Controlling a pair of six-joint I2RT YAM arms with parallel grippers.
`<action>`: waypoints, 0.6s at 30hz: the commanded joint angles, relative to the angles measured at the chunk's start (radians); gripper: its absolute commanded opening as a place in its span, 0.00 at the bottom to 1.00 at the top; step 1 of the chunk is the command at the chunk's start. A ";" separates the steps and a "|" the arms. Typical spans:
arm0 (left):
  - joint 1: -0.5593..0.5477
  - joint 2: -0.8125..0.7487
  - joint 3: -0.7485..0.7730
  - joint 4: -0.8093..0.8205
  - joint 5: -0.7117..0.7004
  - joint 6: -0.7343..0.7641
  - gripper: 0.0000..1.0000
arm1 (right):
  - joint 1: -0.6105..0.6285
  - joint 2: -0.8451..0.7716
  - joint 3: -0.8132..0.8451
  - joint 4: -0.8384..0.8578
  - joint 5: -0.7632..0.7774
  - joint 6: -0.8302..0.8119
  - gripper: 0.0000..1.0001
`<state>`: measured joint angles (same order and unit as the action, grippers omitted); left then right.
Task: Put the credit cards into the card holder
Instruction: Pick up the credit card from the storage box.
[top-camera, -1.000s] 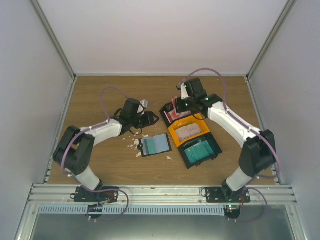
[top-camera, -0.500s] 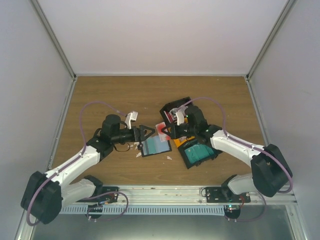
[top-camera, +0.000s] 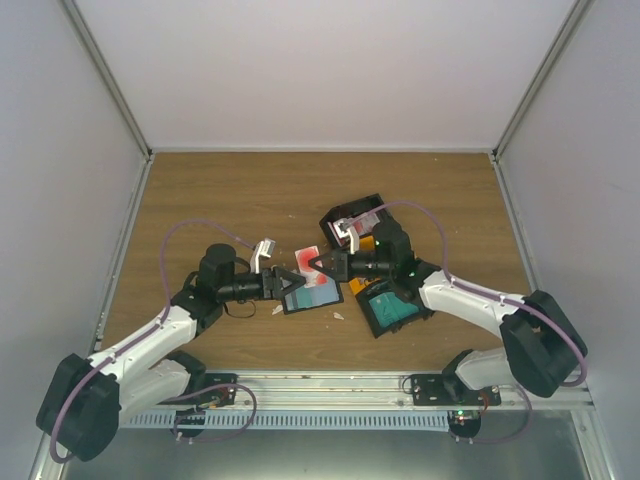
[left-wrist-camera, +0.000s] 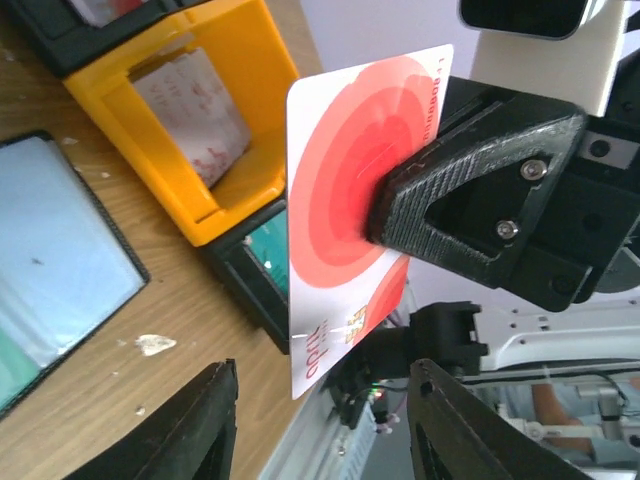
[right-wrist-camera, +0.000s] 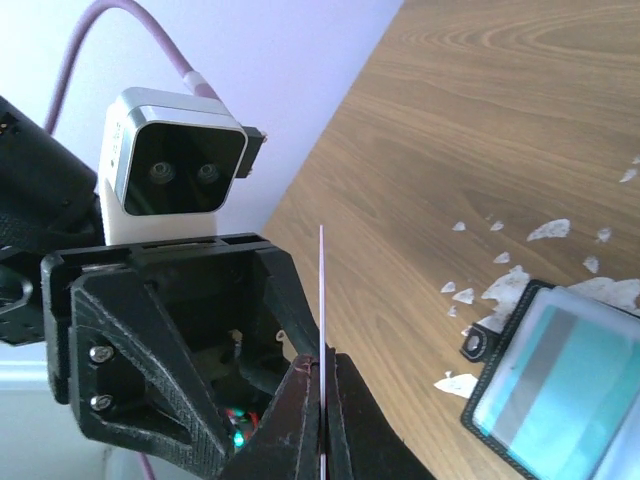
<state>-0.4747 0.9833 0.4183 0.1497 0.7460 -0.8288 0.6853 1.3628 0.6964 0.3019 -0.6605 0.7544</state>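
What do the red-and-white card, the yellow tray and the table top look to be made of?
Red-and-white card: likely plastic, with a smooth printed face, thin and flat seen edge-on.
Yellow tray: probably plastic, matte, with thick uniform walls.
Table top: wood or wood-look laminate, with visible grain.

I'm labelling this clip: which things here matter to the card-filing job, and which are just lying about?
Job: held credit card, right gripper, card holder, cards in orange tray.
Lying about: white scraps.
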 joint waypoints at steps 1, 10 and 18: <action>0.007 0.000 -0.019 0.136 0.082 -0.030 0.47 | 0.012 -0.021 -0.031 0.135 -0.067 0.078 0.01; 0.007 0.031 0.003 0.112 0.056 0.000 0.38 | 0.014 -0.010 -0.040 0.190 -0.107 0.119 0.01; 0.007 0.038 0.002 0.129 0.051 0.000 0.38 | 0.015 0.009 -0.043 0.215 -0.158 0.132 0.01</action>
<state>-0.4747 1.0119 0.4141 0.2214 0.7937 -0.8379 0.6903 1.3609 0.6636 0.4610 -0.7635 0.8711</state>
